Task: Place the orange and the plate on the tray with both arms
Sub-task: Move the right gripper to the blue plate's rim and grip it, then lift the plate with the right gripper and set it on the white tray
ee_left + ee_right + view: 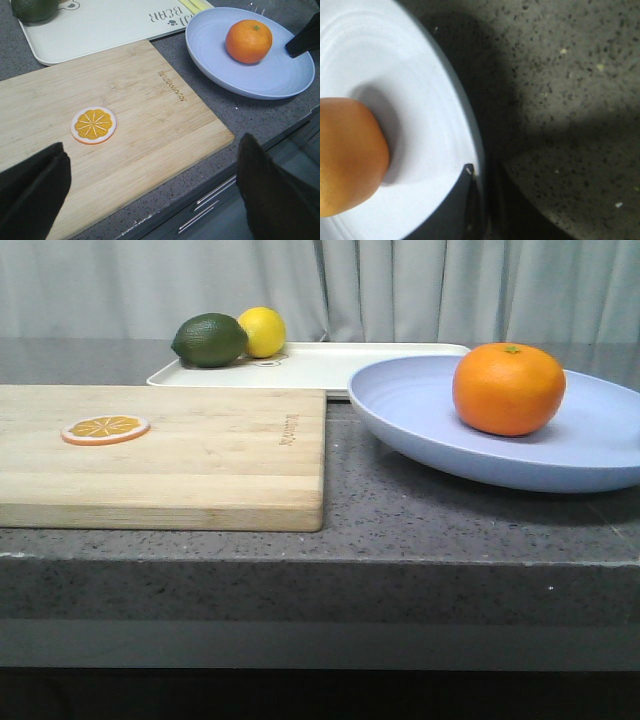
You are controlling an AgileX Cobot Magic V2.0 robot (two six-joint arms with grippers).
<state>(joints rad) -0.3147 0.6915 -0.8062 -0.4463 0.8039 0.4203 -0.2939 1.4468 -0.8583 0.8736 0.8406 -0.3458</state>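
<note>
Kitchen-style setup: speckled stone counter (pixel 480 530), wooden cutting board (pixel 180 455), grey curtain (pixel 400 285).

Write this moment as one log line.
orange: on plate | plate: not yet on tray | right tool: at plate rim | left tool: open

The speckled grey counter (pixel 420 520) carries a cutting board (pixel 200 470), tray (pixel 380 362) and plate (pixel 420 415).

Count of things on the grey speckled stone tabletop (pixel 420 510): seven, one of each kind.

One round bright-orange whole orange (pixel 508 388), one wide pale lavender-blue plate (pixel 420 415), one flat cream-white rectangular tray (pixel 340 365), one pale wooden cutting board (pixel 200 465), one flat orange slice (pixel 105 428), one yellow lemon (pixel 263 331), one dark green avocado-like fruit (pixel 209 340).
</note>
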